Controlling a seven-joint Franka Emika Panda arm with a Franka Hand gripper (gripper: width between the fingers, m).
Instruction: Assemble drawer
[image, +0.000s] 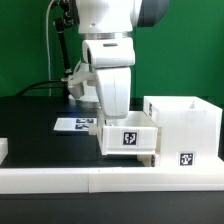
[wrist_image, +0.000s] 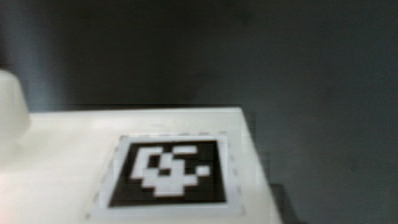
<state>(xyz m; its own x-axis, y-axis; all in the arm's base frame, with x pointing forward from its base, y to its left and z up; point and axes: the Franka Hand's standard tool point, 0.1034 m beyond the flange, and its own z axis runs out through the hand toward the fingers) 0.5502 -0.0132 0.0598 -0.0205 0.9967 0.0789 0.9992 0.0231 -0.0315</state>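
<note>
In the exterior view a small white tray (image: 128, 138) with a square tag on its near face hangs just under my gripper (image: 121, 120). The tray sits off the table, against the open side of the tall white box (image: 186, 125) at the exterior view's right. The box carries a tag low on its near face. My fingertips are hidden behind the hand and the tray wall. The wrist view shows a white tray surface (wrist_image: 71, 150) with its tag (wrist_image: 173, 172) very close and blurred. No finger shows clearly there. A second tray is not clearly in view.
A long low white rail (image: 90, 180) runs along the front of the black table. The marker board (image: 75, 125) lies behind the arm at the exterior view's left. A white part (image: 3, 150) shows at the far left edge. A green wall stands behind.
</note>
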